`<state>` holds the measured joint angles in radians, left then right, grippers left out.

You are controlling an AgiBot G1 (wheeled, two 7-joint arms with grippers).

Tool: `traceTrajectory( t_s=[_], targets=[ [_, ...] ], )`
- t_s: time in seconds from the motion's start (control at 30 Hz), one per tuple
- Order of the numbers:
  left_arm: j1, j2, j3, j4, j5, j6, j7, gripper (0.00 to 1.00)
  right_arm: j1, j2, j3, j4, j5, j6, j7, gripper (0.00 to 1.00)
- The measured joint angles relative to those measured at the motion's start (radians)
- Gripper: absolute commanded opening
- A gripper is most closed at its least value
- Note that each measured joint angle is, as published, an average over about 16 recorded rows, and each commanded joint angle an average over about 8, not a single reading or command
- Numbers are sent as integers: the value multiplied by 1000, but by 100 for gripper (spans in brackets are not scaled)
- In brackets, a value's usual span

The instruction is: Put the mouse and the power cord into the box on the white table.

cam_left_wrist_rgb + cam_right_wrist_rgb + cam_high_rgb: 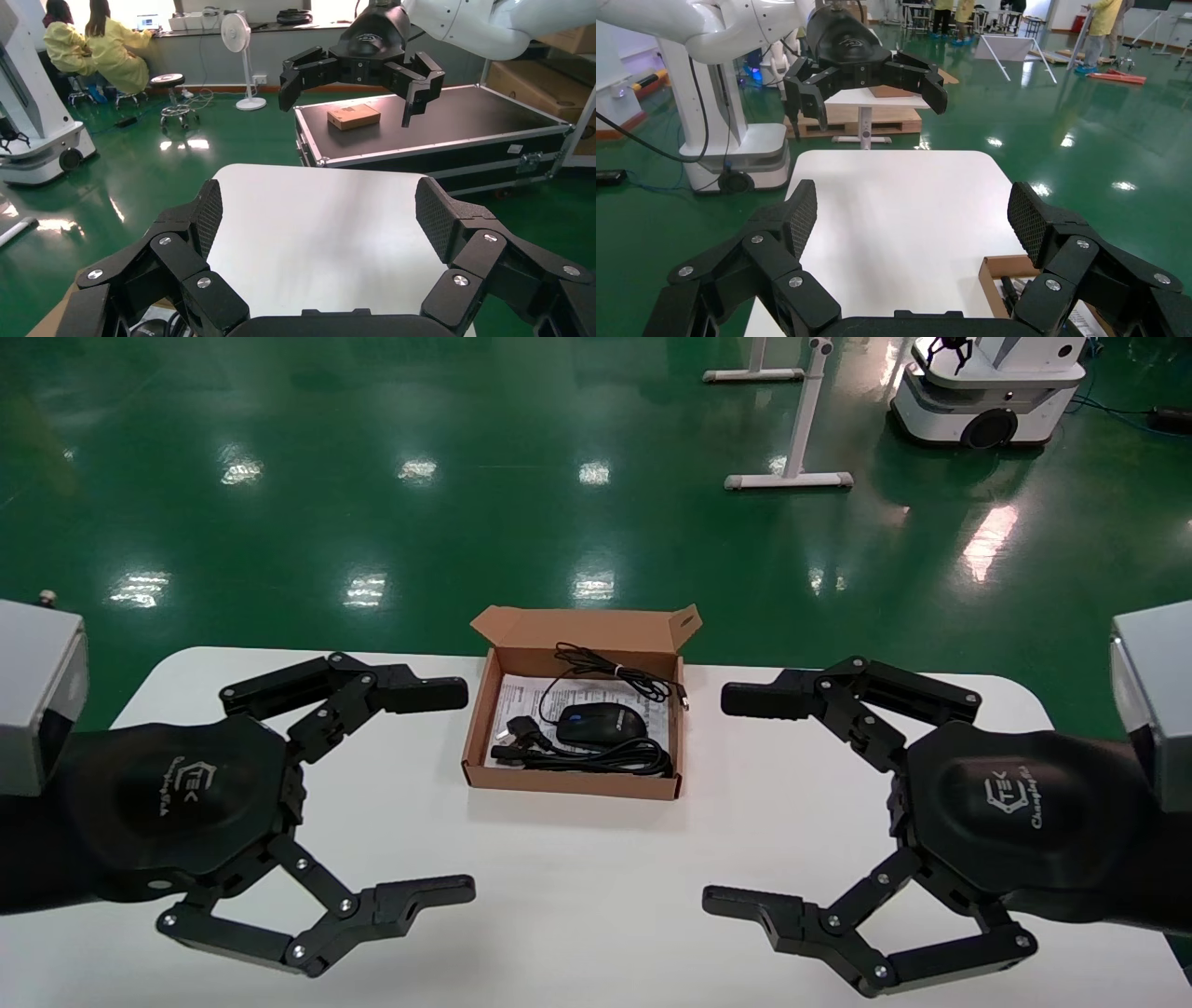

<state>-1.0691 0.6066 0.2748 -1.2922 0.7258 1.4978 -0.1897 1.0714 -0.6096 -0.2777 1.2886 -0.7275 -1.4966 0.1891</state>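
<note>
The brown cardboard box [573,785] lies at the middle of the white table's far edge, its flap upright at the far side. Inside it rests the black mouse [601,724], its thin cable looped toward the back and over the right wall. The coiled power cord [605,761] lies along the box's near wall, plug toward the left. My left gripper [461,792] hovers open left of the box, and my right gripper [722,798] hovers open on the right; both are empty. The right wrist view shows my right gripper [912,210] over bare table [898,225] with a box corner [1003,270] beside it. The left wrist view shows my left gripper [320,214] over bare table [316,232].
Green floor surrounds the table. A white stand [792,477] and another robot's base [987,393] are far behind. In the left wrist view a black flight case [436,133] lies beyond the table's end. In the right wrist view a white robot base [736,140] stands to the left of the table.
</note>
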Motion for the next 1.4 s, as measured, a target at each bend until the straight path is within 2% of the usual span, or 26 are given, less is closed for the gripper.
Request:
traceTrajectory(
  t_s=[1.4],
  targets=[
    [-6,5,6,10,6,-3,3,100,3,-2,-2,-5,-3,1,-2,100]
  ],
)
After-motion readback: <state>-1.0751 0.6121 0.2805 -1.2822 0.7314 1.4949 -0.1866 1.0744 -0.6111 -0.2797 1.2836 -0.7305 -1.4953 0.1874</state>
